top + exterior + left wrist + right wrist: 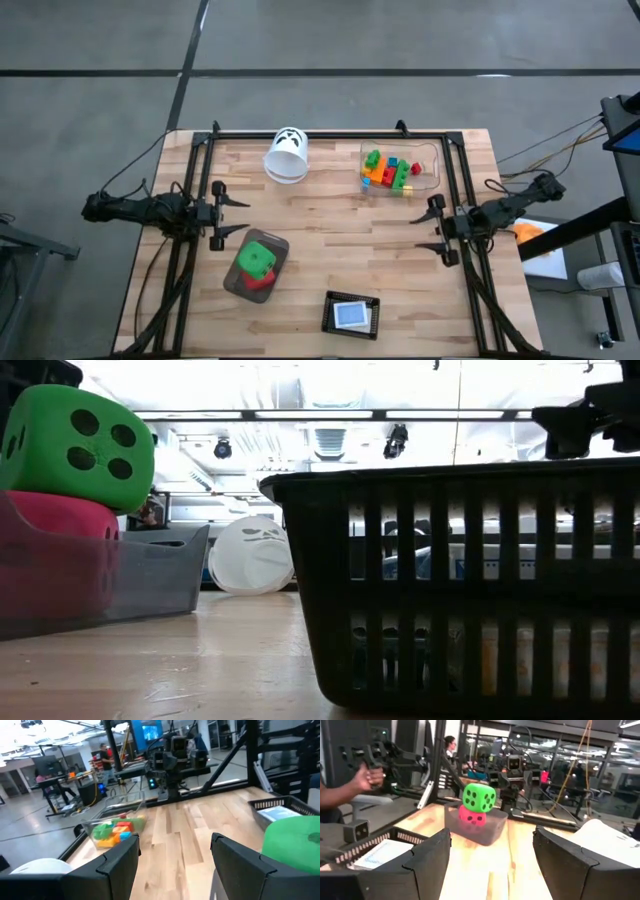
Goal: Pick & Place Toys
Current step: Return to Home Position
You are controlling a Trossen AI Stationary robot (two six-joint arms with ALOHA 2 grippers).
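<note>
A green dice (257, 258) rests on top of a pink-red dice (259, 283) in a grey tray (233, 280) near the table's front left; the stack also shows in the right wrist view, green (479, 797) over pink-red (471, 816). Small bright bricks (388, 172) lie in a clear box (428, 165) at the far right. My left gripper (240, 216) stands open at the table's left side, pointing level toward the right. My right gripper (422, 231) stands open at the right side, pointing level toward the tray. Nothing is between either pair of fingers.
A white bucket with a drawn face (287, 155) lies on its side at the far middle. A black slatted basket (330, 300) with a blue-and-white item stands at the near middle. Bare wood lies between the two grippers. A person's hand (365, 777) shows beyond the table.
</note>
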